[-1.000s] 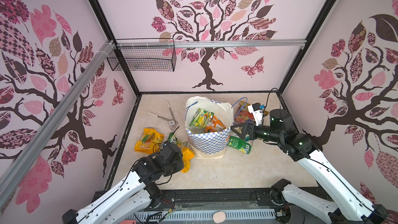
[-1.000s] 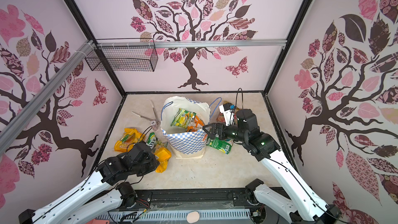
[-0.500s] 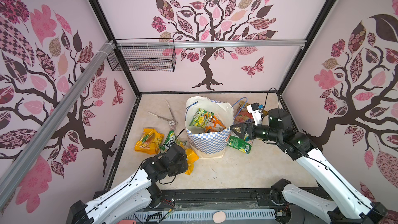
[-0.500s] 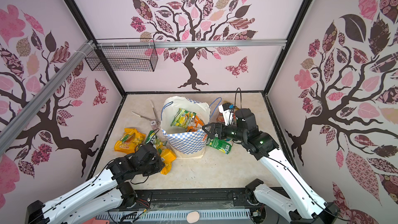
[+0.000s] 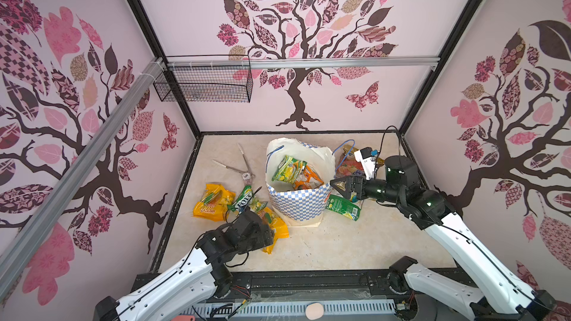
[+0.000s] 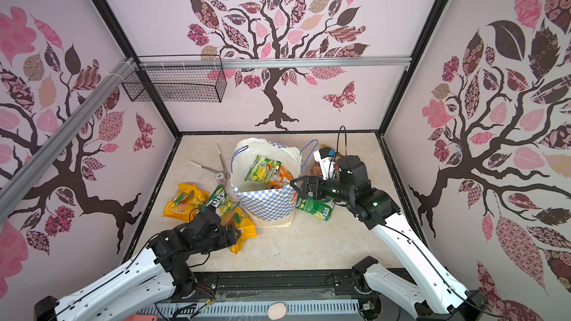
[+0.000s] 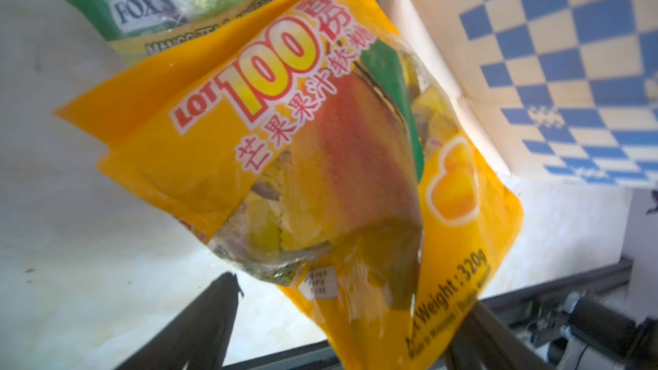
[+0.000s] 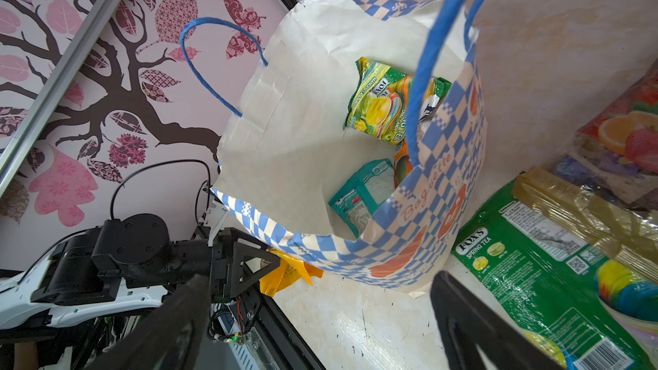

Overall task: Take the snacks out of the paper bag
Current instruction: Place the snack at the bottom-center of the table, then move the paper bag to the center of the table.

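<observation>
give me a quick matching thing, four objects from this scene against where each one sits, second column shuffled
Things:
1. scissors
2. wire basket
3. teal packet
4. LOT 100 mango packet

Places:
a. hung from the rail on the back wall
b. down inside the paper bag
c. lying spread open on the table, apart from the bag
d. on the table beside the bag's checkered base

Pairs: 1-c, 2-a, 3-b, 4-d
</observation>
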Robot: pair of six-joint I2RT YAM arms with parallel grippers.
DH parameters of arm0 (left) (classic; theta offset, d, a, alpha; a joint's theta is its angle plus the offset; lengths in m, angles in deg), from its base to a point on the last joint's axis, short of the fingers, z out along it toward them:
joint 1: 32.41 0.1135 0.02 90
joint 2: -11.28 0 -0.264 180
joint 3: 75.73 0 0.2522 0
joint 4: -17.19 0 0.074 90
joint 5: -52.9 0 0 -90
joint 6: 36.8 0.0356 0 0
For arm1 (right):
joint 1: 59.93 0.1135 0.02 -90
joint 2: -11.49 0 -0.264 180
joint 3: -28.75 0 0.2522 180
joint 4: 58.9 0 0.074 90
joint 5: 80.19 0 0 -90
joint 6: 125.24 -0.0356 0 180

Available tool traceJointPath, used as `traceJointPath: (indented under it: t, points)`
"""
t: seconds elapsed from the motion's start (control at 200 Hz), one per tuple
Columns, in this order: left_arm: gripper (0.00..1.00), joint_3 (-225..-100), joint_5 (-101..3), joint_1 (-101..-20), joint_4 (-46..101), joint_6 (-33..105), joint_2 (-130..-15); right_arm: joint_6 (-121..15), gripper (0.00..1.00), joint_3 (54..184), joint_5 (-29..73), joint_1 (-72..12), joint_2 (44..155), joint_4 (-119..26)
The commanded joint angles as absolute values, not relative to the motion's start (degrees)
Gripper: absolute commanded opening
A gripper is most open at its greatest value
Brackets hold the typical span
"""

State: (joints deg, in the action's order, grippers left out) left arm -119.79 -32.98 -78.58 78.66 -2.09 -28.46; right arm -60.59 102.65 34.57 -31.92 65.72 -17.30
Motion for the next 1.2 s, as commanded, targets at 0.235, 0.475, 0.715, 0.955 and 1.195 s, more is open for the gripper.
traceJointPath:
  t: [0.235, 0.475, 0.715, 0.955, 1.195]
  points:
    - [0.98, -135.73, -14.90, -78.54, 83.15, 8.69, -27.43, -60.73, 1.00, 103.32, 35.04, -31.65, 64.00, -17.46]
    - [0.95, -143.82, -4.06, -78.46, 70.37, 19.62, -26.54, -60.53, 1.00, 103.15, 34.83, -31.66, 64.05, -17.45]
    - [0.93, -153.33, -2.80, -78.55, 54.39, 29.67, -34.75, -58.91, 1.00, 104.31, 34.11, -31.66, 64.80, -16.49]
    - [0.93, -173.02, -13.84, -78.38, 58.39, 39.59, -52.40, -58.80, 0.99, 103.40, 33.89, -31.70, 63.99, -16.67]
    - [0.93, -188.65, -23.91, -78.12, 66.82, 41.11, -67.49, -58.20, 1.00, 103.24, 33.55, -31.70, 63.05, -15.68]
